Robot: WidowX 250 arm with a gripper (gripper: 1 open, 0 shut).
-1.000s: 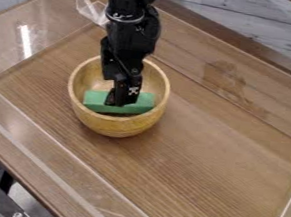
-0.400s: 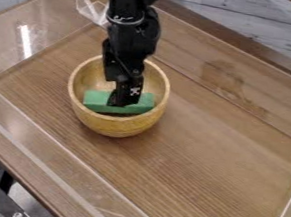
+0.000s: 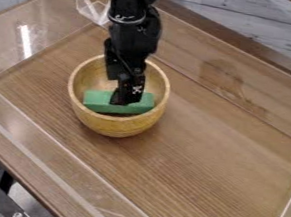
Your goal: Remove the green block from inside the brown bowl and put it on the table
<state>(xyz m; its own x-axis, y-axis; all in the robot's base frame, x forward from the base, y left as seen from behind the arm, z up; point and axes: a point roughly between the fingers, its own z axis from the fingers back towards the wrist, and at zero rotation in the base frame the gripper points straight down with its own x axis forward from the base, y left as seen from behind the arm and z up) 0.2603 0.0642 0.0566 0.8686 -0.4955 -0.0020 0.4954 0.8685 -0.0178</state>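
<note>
1. Across the bench (image 3: 209, 159), extends beyond the brown bowl (image 3: 116, 128) on every visible side; at the bowl, lies nearer the bench's lower-left edge than its right edge.
2. Inside the bowl's rim, reaches down with the gripper (image 3: 124, 92), jaws wide apart; seems to have hold of nothing, though cannot tell about contact.
3. On the bowl's floor, shows the green block (image 3: 99, 102), directly below the gripper and partly hidden by it; runs lengthwise across the view, rising slightly rightward. Probably calls for straddling the short width, then closing and lifting clear.
</note>
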